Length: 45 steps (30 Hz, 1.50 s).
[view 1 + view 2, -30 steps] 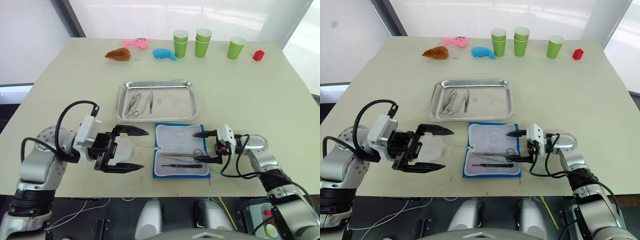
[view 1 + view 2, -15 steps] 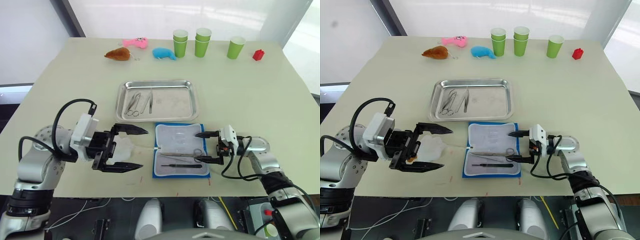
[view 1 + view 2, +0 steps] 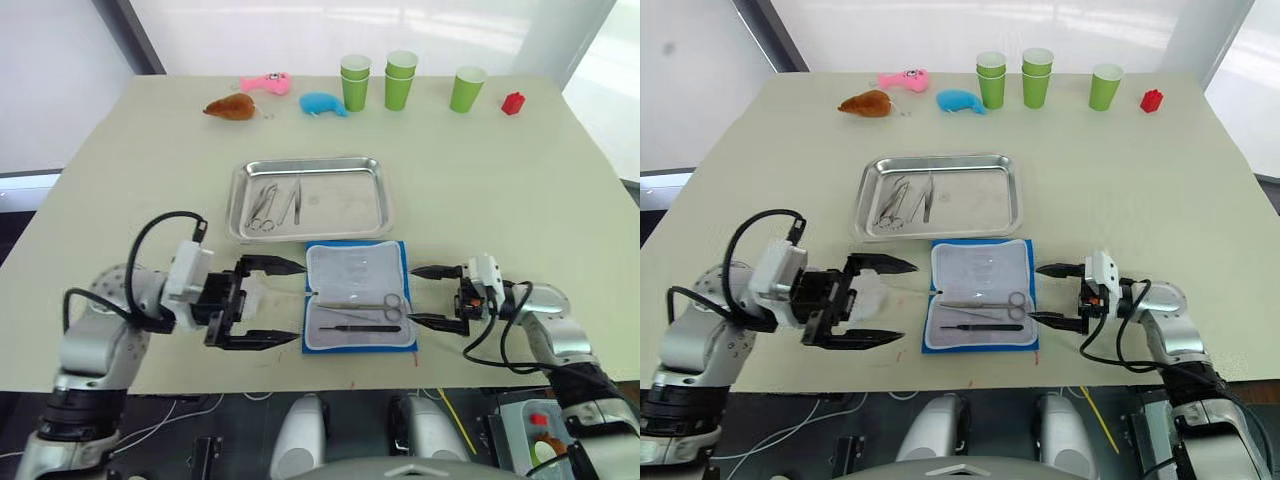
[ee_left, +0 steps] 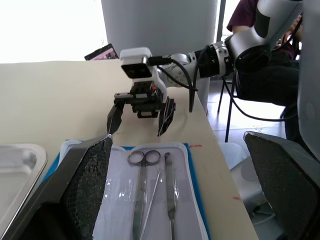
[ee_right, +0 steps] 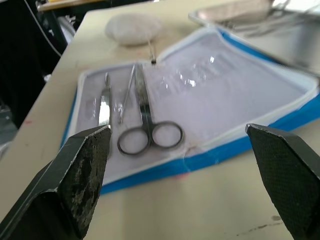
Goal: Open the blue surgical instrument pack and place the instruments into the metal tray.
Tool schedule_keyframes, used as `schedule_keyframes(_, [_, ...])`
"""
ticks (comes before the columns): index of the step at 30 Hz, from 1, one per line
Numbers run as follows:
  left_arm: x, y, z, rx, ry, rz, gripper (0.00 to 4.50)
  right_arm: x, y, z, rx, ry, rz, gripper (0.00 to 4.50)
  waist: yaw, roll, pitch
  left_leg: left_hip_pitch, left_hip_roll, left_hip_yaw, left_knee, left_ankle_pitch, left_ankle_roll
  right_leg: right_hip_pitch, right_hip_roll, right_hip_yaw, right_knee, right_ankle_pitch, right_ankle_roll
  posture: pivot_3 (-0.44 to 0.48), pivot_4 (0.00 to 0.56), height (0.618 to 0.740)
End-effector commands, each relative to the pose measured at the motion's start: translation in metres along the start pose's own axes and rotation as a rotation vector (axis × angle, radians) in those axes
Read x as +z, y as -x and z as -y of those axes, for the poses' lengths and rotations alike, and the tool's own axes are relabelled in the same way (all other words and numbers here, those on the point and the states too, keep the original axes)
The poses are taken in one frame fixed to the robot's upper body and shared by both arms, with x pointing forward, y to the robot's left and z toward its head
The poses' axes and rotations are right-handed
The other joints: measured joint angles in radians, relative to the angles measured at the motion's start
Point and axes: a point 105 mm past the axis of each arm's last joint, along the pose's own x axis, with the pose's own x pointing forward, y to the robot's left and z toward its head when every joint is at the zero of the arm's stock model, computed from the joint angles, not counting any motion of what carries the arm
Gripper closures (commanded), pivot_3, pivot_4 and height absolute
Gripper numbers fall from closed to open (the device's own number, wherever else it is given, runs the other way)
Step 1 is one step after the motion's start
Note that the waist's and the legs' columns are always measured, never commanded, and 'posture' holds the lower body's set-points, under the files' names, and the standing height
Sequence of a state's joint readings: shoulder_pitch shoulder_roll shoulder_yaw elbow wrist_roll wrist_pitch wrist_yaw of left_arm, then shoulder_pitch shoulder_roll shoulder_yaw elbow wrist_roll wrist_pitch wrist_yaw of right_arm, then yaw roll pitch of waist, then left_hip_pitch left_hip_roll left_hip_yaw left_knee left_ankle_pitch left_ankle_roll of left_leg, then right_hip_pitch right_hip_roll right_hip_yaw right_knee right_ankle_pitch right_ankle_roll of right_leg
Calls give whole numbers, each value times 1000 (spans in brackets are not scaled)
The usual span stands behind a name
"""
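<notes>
Blue pack [image 3: 360,310] open betw. L claw [image 3: 272,303] & R claw [image 3: 430,295], both wide-open, empty.

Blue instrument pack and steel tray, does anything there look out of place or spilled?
Nothing stands out. The blue fabric instrument pack lies open and flat, with silver scissors and slim tools in its lining. Two instruments lie inside the shiny steel tray. Both tools hover open beside the pack.

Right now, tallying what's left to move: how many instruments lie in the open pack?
3, in the near half of the pack: scissors, a thin needle-like tool beside them, a flat straight tool outermost.
</notes>
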<state>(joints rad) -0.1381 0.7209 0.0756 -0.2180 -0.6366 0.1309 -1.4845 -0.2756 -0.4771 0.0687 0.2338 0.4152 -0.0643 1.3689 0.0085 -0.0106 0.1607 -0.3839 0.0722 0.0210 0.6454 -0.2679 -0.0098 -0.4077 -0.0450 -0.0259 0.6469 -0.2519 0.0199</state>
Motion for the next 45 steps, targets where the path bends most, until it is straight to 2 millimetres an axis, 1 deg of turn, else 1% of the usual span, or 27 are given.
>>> schedule_keyframes(1, [-15, -6, 0, 21, -8, -5, 23, 22, 8, -6, 19, 48, 33, 0, 3, 1, 0, 0, 0, 0, 1, 0, 0, 0, 0, 0, 1, 0, 0, 0, 150, 740])
schedule_keyframes(3, [-23, -8, -1, 39, 1, 0, 23, 30, 14, -9, 24, 70, 26, 0, 4, 1, 1, 0, 0, 0, 2, 0, 0, 0, 0, 0, 2, 0, 0, 0, 150, 740])
schedule_keyframes(8, [-39, -9, 3, 47, 18, -6, 23, 47, 29, -13, 27, 104, 7, 0, 4, -1, 2, -1, 0, 0, 6, 0, 0, -2, 0, 1, 6, 0, 0, 0, 150, 740])
schedule_keyframes(12, [-44, -8, 3, 44, 14, -14, 23, 63, 39, -14, 41, 130, -6, 0, 4, -2, 3, 0, 0, 0, 6, 0, 0, -2, 0, 1, 9, 0, 0, 0, 150, 740])
schedule_keyframes(18, [-48, -6, -4, 50, -10, -33, 23, 75, 49, -14, 56, 150, -24, 0, 4, -2, 4, 0, 0, 0, 7, 0, 0, -2, 0, 2, 11, 0, 0, 0, 150, 740])
schedule_keyframes(21, [-52, -7, -8, 50, -17, -46, 23, 82, 49, -16, 68, 156, -19, 0, 4, -2, 4, 0, 0, 0, 8, 0, 0, -2, 0, 2, 11, 0, 0, 0, 150, 740])
schedule_keyframes(25, [-63, -5, -14, 32, -10, -91, 23, 90, 43, -19, 80, 169, 1, 0, 4, -2, 4, 0, 0, 0, 8, 0, 0, -2, 0, 2, 11, 0, 0, 0, 150, 740])
schedule_keyframes(29, [-73, -1, -21, -17, 4, -131, 23, 92, 38, -19, 83, 173, 17, 0, 4, -2, 4, 0, 0, 0, 8, 0, 0, -2, 1, 2, 12, 0, 0, 0, 150, 740])
schedule_keyframes(32, [-82, -2, -25, -41, 10, -151, 23, 94, 35, -18, 74, 165, 43, 0, 5, -2, 4, 0, 0, 0, 8, 0, 0, -2, 1, 2, 12, 0, 0, 0, 150, 740])
schedule_keyframes(37, [-96, -7, -24, -95, 20, -193, 23, 90, 36, -20, 73, 154, 34, 0, 6, -2, 4, 0, 0, 0, 9, 0, 0, -2, 1, 2, 14, 0, 0, 0, 150, 740])
schedule_keyframes(45, [-106, -14, -19, -138, 30, -193, 23, 91, 35, -22, 65, 155, 38, 0, 7, -1, 3, 2, 0, 0, 10, 1, 1, -2, 1, 2, 16, 0, 0, 0, 150, 740])
